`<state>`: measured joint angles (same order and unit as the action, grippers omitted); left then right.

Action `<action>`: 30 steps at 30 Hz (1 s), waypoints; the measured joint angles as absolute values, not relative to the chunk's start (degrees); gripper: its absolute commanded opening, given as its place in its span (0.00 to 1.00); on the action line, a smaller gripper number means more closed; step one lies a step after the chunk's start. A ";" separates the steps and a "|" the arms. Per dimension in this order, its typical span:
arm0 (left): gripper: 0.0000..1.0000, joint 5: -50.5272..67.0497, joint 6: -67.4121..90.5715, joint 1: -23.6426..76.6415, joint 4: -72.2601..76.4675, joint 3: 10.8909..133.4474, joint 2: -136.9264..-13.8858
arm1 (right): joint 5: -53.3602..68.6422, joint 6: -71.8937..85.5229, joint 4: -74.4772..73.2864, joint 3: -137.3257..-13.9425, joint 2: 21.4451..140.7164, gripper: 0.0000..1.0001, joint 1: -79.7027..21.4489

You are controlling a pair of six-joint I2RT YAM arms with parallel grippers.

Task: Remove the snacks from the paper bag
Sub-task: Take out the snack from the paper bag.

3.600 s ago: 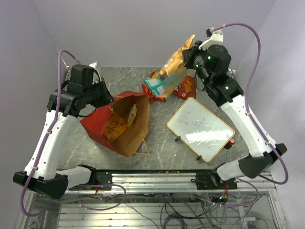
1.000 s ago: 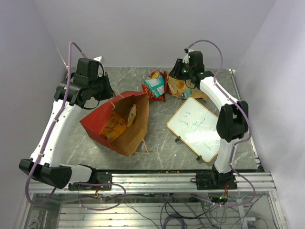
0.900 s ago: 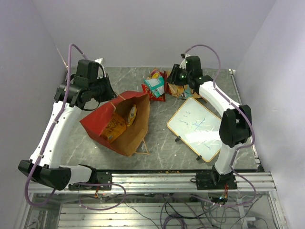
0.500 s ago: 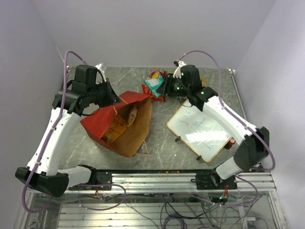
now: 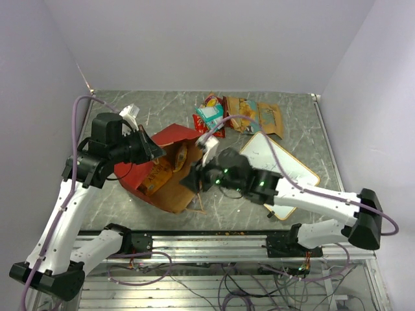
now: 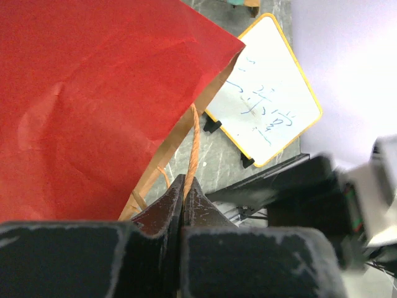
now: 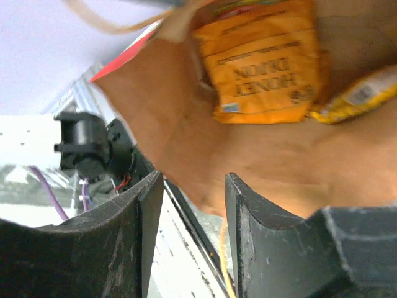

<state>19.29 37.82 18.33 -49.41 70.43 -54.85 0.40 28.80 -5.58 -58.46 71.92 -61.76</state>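
The paper bag [image 5: 170, 137], red outside and brown inside, lies on its side with its mouth toward the front right. My left gripper [image 5: 154, 153] is shut on its orange string handle [image 6: 193, 139], holding the upper edge up beside the red wall [image 6: 93, 93]. My right gripper [image 5: 192, 181] is open and empty at the bag's mouth. The right wrist view shows its jaws [image 7: 189, 186] apart before the brown lining [image 7: 260, 155], with an orange Honey Dijon packet [image 7: 260, 62] and a yellow packet [image 7: 366, 93] deeper inside. The orange packet [image 5: 155, 176] also shows from above.
Several snack packets lie at the back: a teal one [image 5: 210, 115] on red ones and a brown-orange bag [image 5: 254, 116]. A white whiteboard [image 5: 285, 170] lies right of the bag, partly under my right arm; it also shows in the left wrist view [image 6: 267, 99].
My right gripper let go of the orange chip bag at the back pile, then swung forward and left to the bag's mouth. My left gripper moved nearer, still holding the handle.
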 measured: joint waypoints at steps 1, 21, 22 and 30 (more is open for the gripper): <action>0.07 19.77 37.91 18.33 -49.12 70.43 -54.65 | -0.54 27.05 -4.05 -58.48 73.10 0.45 -64.58; 0.07 22.81 34.68 18.33 -49.78 70.32 -49.10 | -20.29 0.38 31.59 -55.66 101.47 0.61 -76.31; 0.07 22.92 34.48 18.33 -49.76 70.04 -48.29 | -20.25 -0.14 32.93 -55.72 102.89 0.61 -76.01; 0.07 23.53 34.50 18.33 -49.52 67.64 -44.56 | -16.27 -3.62 42.52 -59.46 115.33 0.72 -74.78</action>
<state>23.53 34.50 18.33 -49.52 67.64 -44.56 -16.27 -3.62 42.52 -59.46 115.33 -74.78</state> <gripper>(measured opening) 0.075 0.675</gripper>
